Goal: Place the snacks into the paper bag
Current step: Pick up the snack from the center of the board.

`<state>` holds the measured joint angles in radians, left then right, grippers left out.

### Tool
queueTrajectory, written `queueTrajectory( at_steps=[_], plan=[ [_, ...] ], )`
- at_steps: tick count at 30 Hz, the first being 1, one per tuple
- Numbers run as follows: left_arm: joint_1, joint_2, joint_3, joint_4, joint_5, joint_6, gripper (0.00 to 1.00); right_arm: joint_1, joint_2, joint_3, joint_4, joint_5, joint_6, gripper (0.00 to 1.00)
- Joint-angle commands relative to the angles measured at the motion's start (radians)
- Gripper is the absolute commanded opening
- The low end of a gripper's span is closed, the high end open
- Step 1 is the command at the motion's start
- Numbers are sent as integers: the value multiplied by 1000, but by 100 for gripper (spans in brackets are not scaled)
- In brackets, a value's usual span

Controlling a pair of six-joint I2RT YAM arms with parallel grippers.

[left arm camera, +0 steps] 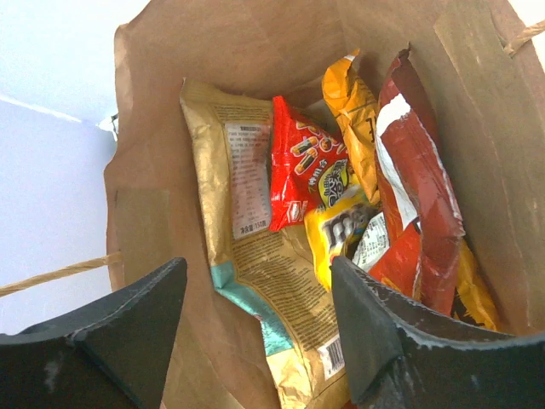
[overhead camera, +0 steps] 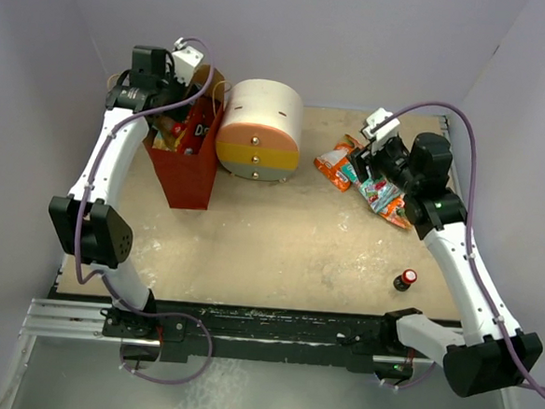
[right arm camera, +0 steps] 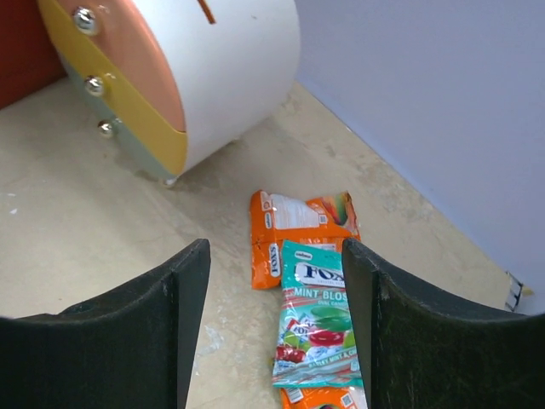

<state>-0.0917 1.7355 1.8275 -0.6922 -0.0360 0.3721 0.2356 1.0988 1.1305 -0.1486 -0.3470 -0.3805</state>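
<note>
Left claw spread above paper bag; snacks directly below, inside.

We see the paper bag red below and kraft brown above; in it are a gold packet edged teal, a bright red packet and a dark red bag. The drawer unit is banded cream, orange and yellow. We also see a teal packet and an orange packet.

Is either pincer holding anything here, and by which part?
Nothing is held. The left pincer is open over the paper bag; the right pincer is open above the teal packet lying on the table.
</note>
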Motion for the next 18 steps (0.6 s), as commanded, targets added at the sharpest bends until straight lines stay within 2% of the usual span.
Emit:
queueTrajectory(
  at_steps=[1, 5, 9, 18],
  plan=[
    [3, -131, 26, 48, 19, -25, 79, -13, 37, 38, 38, 136, 29, 66],
    [3, -220, -34, 90, 75, -28, 90, -25, 111, 55, -4, 236, 20, 66],
    [3, -294, -95, 117, 162, -37, 97, -75, 223, 87, -61, 274, 4, 66],
    [3, -451, -279, 187, 389, -18, 99, -266, 504, 275, -231, 174, -22, 68]
  ],
)
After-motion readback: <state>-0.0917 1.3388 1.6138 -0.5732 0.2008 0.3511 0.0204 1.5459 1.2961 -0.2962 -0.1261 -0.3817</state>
